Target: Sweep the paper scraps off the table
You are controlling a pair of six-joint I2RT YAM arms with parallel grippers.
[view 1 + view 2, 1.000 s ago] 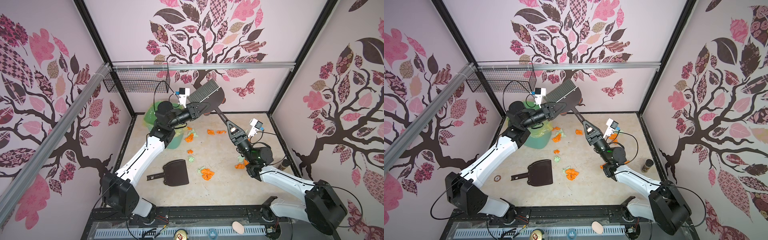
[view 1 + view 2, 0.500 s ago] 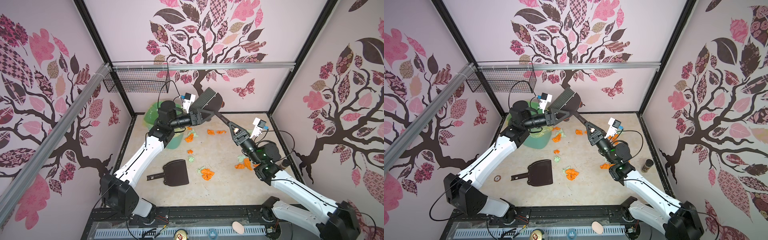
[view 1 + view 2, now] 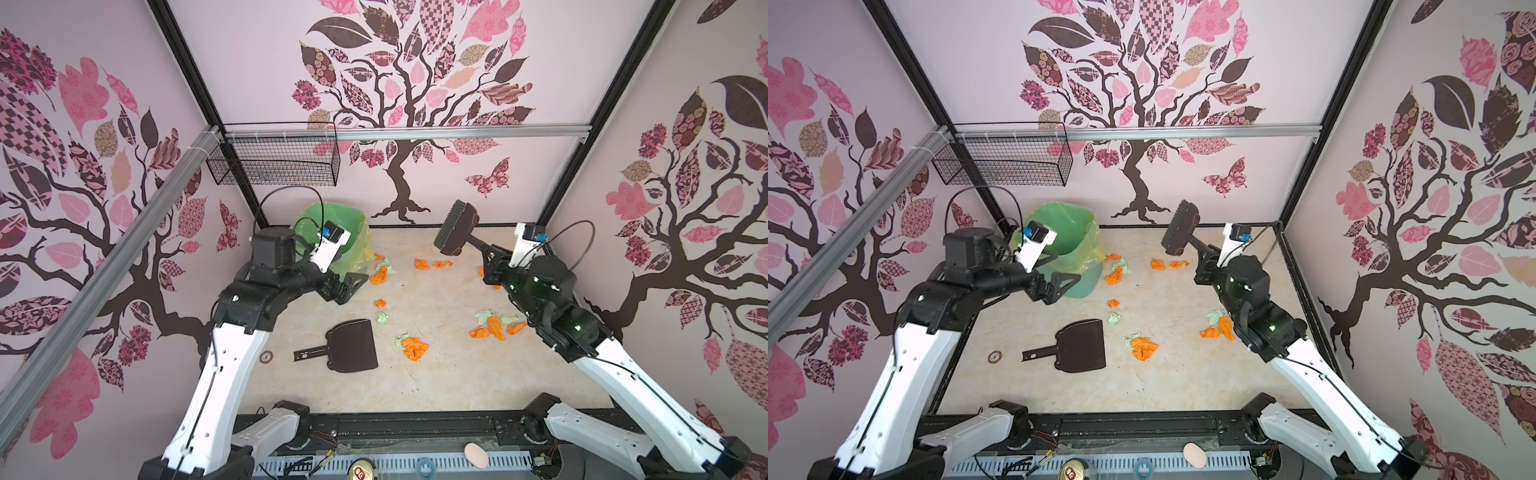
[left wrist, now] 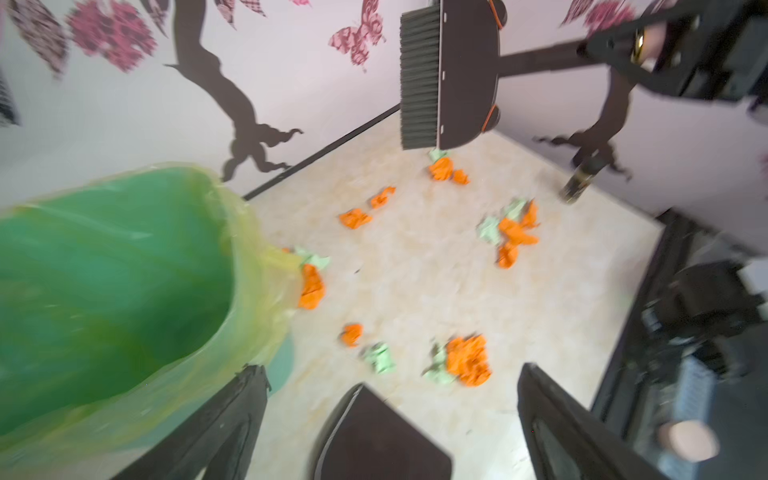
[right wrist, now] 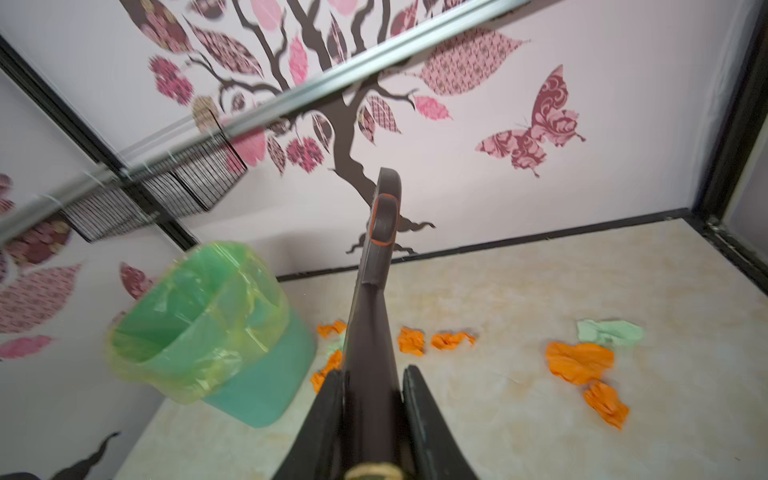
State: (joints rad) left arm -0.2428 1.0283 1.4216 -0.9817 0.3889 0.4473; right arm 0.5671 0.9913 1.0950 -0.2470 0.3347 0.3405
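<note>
- Over the back right of the beige marble-patterned tabletop (image 3: 436,386), the right gripper (image 5: 372,382) is clamped tight on the handle of the dark brown hand brush with black bristles and orange trim (image 3: 455,228). The brush head is up in the air, with the bristles clear of the surface.
- Change: a second ago the left gripper (image 3: 347,286) was pinching the brush head. Now its jaws stand wide apart and empty, pulled back beside the green plastic bin with yellow-green liner (image 3: 347,216). The handover is done and the right arm carries the brush alone.
- The orange and mint-green crumpled paper scraps (image 3: 415,347) are all on the tabletop, none gathered yet.
  - Groups: a few at the bin's base, two orange ones at back middle, a cluster by the right arm, and a pile mid-table.
  - More may sit behind the right arm, but I can't tell.
- The dark brown flat plastic dustpan (image 3: 353,345) lies flat and untouched near the middle pile, its handle pointing toward the left arm's side.
- Meaning: setup looks finished and sweeping has not begun.
  - The freed left gripper is likely due for the dustpan handle.
  - The brush needs lowering behind a scrap group.
- Risks: the light wads may scatter under a fast stroke, and the ones against the bin look awkward to reach.
</note>
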